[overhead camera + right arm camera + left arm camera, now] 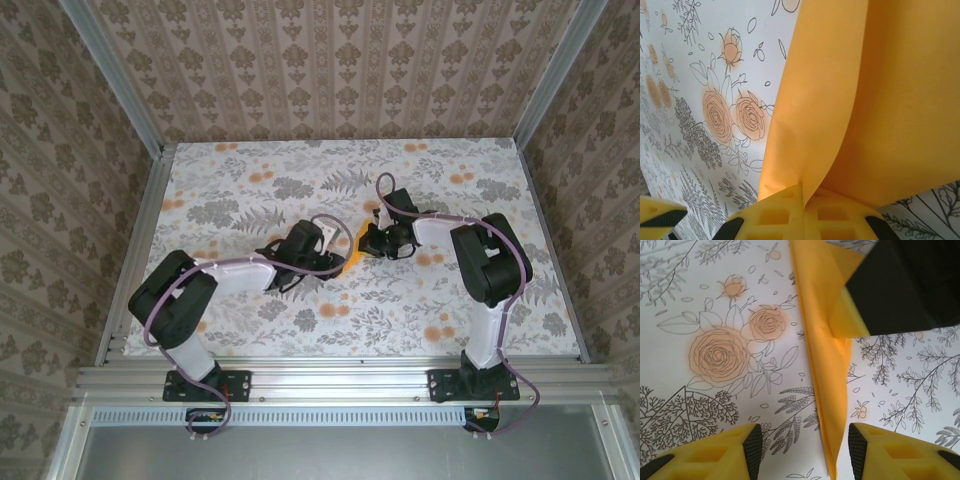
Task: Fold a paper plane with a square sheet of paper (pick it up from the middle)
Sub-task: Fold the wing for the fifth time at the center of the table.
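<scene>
Two hands, one creased orange sheet [824, 355] over the desk [260, 322]: right hand [802, 202] pinches its edge; left hand [802, 450] straddles it, fingers [751, 447] apart.

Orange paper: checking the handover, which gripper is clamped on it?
The right gripper, shut on a fold of the orange paper; the left gripper is open, fingers apart either side of it.

Smooth matt paper [822, 365], plastic fingers [715, 457]
</scene>
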